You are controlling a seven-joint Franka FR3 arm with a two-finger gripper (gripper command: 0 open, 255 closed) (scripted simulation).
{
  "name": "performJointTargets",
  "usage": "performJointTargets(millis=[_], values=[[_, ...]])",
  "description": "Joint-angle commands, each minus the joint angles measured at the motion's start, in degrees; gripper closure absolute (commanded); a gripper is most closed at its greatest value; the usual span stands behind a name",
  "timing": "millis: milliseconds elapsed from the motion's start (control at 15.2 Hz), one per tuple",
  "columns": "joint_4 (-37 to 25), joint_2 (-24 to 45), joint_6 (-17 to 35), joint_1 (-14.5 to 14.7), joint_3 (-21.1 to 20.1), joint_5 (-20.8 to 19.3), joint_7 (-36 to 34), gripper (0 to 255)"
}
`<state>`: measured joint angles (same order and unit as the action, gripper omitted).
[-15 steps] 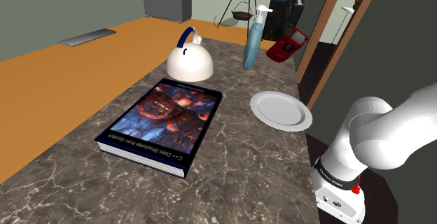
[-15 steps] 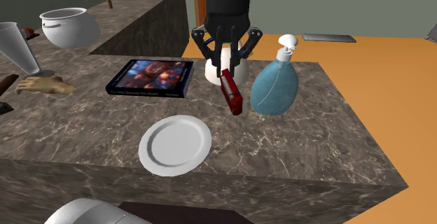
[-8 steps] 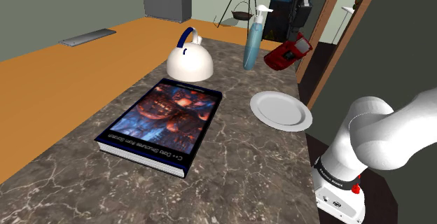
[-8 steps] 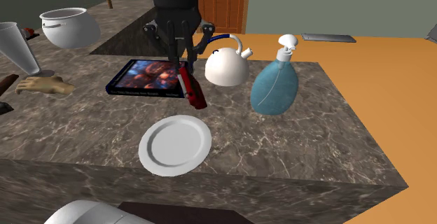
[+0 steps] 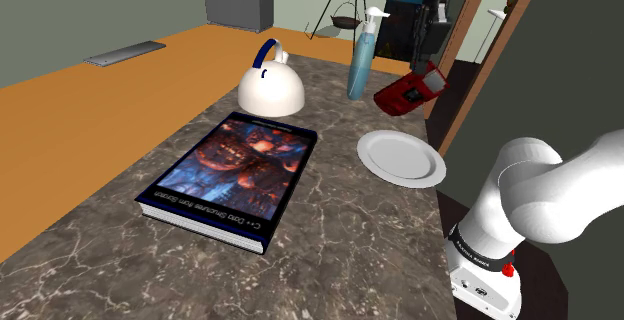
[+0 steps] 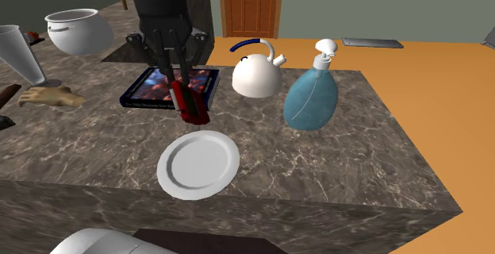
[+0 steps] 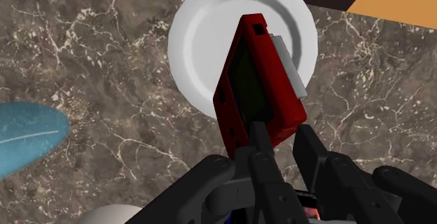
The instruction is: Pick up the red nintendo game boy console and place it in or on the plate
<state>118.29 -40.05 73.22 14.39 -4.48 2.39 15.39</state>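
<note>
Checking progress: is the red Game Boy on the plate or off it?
Off. The fingers clasp the Game Boy in the air; the plate lies bare on the counter.

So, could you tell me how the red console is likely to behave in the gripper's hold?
The red console is probably stiff: it juts unbent from the gripper. Clasped near one end and tilted, it might pivot or slip.

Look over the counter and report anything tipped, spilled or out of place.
Nothing spilled or knocked over. The only thing off the counter is the red console, clamped aslant in the gripper, in the air near the plate. The kettle and spray bottle stand upright; the book lies flat.
</note>
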Motion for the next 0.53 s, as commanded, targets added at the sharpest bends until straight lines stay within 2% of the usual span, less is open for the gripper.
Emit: performJointTargets(millis=[0, 462], values=[[2.0, -0.7, 1.3, 0.0, 0.0, 0.1, 0.0, 255], [9.1, -3.0, 6.2, 0.2, -0.2, 0.3, 0.1, 255]])
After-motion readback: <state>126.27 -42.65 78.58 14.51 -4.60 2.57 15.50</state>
